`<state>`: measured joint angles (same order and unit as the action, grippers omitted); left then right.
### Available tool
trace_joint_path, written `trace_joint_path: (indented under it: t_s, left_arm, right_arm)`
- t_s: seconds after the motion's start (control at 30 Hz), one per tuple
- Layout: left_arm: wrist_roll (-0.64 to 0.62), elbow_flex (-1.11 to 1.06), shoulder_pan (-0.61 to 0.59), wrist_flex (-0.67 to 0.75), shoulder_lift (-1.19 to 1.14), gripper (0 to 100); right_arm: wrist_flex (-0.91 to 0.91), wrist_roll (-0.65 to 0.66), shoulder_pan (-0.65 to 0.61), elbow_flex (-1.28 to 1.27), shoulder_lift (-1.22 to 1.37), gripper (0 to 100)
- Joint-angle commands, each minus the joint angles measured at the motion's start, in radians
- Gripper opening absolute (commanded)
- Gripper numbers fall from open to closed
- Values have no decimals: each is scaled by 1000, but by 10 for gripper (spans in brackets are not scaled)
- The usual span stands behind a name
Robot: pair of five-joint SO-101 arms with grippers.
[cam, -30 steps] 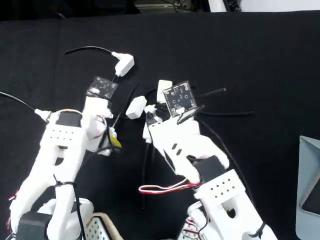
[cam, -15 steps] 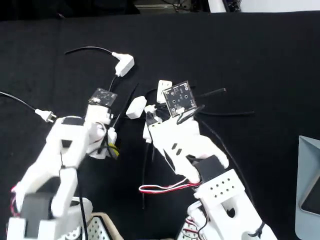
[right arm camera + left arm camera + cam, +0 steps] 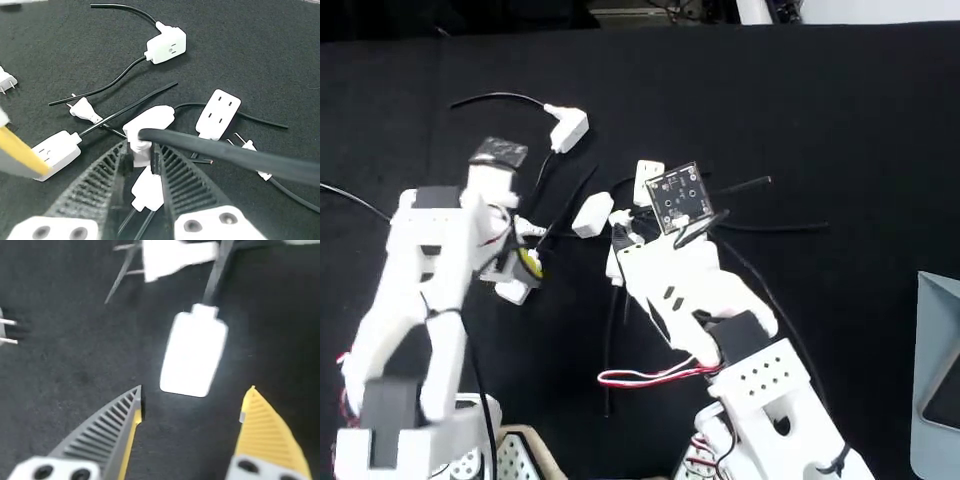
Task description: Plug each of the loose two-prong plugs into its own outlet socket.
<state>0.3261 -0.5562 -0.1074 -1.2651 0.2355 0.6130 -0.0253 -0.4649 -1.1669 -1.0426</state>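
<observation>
White plug [image 3: 150, 120] is pinched tight in your right gripper [image 3: 140, 146], mid-table among the cords. Your left gripper [image 3: 195, 390] is wide open, holding nothing, just over a white outlet socket [image 3: 194, 352] on the black cloth [image 3: 75, 340].

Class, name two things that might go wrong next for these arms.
The left gripper hangs open over a loose outlet socket; closing could just push it across the cloth. The right gripper is shut on a white plug with a black cord crossing it; lifting may snag that cord and drag neighbouring sockets.
</observation>
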Motion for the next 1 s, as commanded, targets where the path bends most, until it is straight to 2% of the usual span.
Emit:
trace_joint_path:
  t_s: [0.0,0.17,0.37,0.43,0.63,0.83,0.97]
  left_arm:
    - [-40,-4,107,-23,126,314]
    - [-43,-101,124,129,68,314]
    - [-37,-62,67,258,-193,313]
    - [-37,16,18,249,-292,311]
    - [40,265,-97,100,-479,310]
    - [46,369,-120,3,-497,310]
    - [46,417,-137,-11,-497,310]
  right_arm:
    - [-3,9,-12,16,-12,14]
    - [-3,9,-12,16,-12,14]
    - [-3,9,-12,15,-12,14]
    - [-3,9,-12,15,-12,14]
    - [-3,9,-12,15,-12,14]
    - [-3,11,-12,15,-12,14]
    - [-3,11,-12,15,-12,14]
